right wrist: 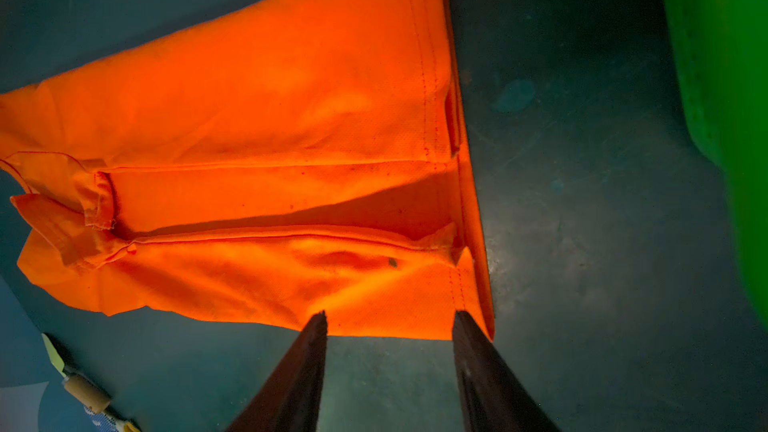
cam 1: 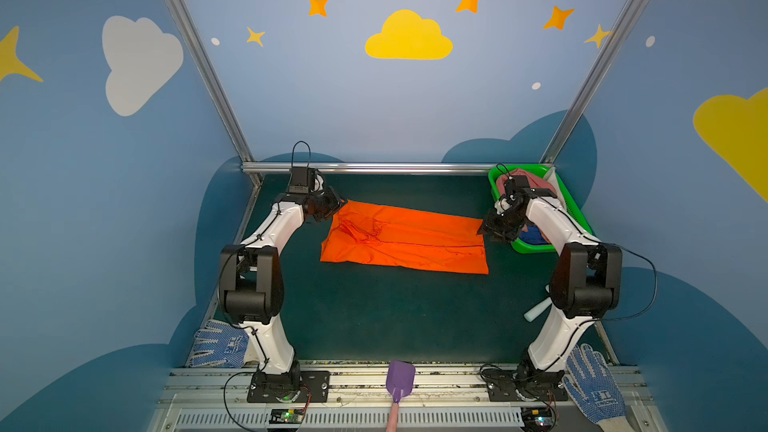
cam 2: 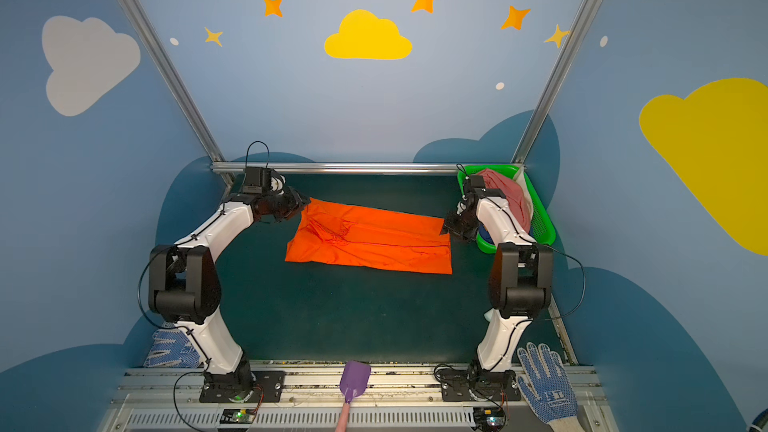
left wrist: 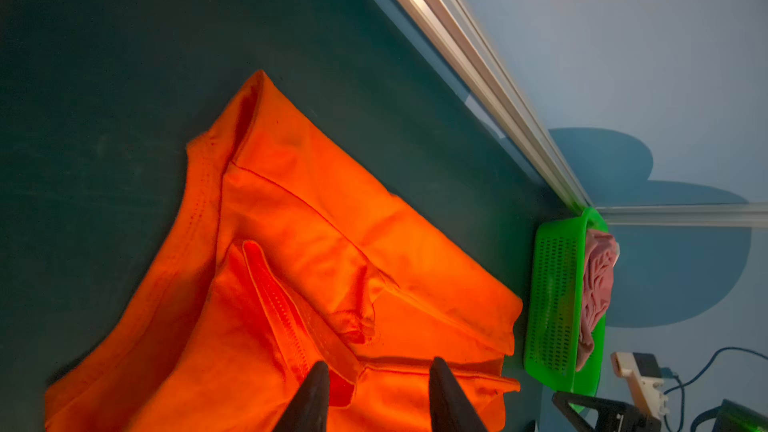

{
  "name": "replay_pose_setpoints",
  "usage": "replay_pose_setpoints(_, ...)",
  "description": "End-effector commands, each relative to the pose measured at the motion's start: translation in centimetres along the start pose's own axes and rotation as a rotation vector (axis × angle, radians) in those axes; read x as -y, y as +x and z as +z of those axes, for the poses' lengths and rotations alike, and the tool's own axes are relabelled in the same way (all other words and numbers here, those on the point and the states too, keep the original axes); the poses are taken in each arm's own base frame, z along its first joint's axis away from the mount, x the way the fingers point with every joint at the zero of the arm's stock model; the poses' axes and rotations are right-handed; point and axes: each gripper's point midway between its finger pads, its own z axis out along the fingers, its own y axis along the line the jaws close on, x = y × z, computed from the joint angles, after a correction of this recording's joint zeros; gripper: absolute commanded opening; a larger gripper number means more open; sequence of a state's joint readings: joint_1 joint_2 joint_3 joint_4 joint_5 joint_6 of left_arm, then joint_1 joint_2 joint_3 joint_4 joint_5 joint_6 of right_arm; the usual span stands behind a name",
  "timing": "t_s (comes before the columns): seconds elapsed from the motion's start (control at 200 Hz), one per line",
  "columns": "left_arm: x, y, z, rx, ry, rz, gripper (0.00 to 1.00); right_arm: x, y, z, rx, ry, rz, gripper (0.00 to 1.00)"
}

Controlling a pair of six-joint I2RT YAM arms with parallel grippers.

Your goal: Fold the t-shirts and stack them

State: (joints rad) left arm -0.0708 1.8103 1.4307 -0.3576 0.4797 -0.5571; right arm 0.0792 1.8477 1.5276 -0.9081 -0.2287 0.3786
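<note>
The orange t-shirt [cam 1: 407,238] [cam 2: 370,238] lies flat on the dark green table, folded into a long band with both long sides turned in. My left gripper [cam 1: 343,202] [left wrist: 378,367] hovers open over its collar end [left wrist: 311,243], with nothing between the jaws. My right gripper [cam 1: 482,231] [right wrist: 390,317] is open too, its tips just at the hem end [right wrist: 270,118]. A pink t-shirt [cam 1: 536,180] [left wrist: 598,280] and a dark blue one [cam 1: 532,236] lie bunched in the green basket [cam 1: 577,209], partly hidden by the right arm.
The basket [right wrist: 727,76] stands at the back right corner, close behind the right gripper. A metal rail [cam 1: 365,167] edges the back. Dotted gloves [cam 1: 218,344] [cam 1: 594,384] lie by the arm bases, a purple scoop [cam 1: 400,380] at the front, a pale cylinder [cam 1: 536,311] near the right arm.
</note>
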Motion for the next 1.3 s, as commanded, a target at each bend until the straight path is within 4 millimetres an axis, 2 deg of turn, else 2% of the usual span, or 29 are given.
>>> replay_pose_setpoints(0.0,-1.9,4.3,0.9,-0.119,-0.114,0.021,0.34,-1.5,0.7,-1.3,0.008,-0.025,-0.044,0.43)
replay_pose_setpoints(0.105,-2.5,6.3,2.0,-0.182,-0.164,0.035,0.25,-2.5,1.3,-1.1,0.002,-0.04,-0.074,0.26)
replay_pose_setpoints(0.17,-3.0,7.0,2.8,-0.205,-0.192,0.029,0.21,-2.9,1.6,-1.0,-0.001,-0.048,-0.084,0.22)
replay_pose_setpoints(0.245,-3.5,7.3,3.6,-0.211,-0.22,0.03,0.22,-3.3,1.9,-0.9,-0.004,-0.056,-0.092,0.22)
replay_pose_setpoints(0.325,-3.7,7.5,4.5,-0.221,-0.219,0.022,0.32,-3.4,2.2,-0.8,-0.006,-0.064,-0.092,0.23)
replay_pose_setpoints(0.556,-4.2,8.6,6.5,-0.288,-0.274,0.019,0.34,-3.3,2.9,-0.6,-0.007,-0.07,-0.089,0.23)
replay_pose_setpoints(0.651,-4.4,9.1,7.2,-0.304,-0.282,0.024,0.4,-3.2,3.0,-0.6,-0.005,-0.069,-0.089,0.23)
replay_pose_setpoints(1.006,-3.0,8.3,9.7,-0.312,-0.22,0.041,0.51,-3.2,3.1,-0.4,-0.008,-0.075,-0.082,0.23)
replay_pose_setpoints(1.297,-2.1,7.2,11.4,-0.317,-0.198,0.065,0.29,-3.0,3.2,-0.2,-0.013,-0.069,-0.076,0.23)
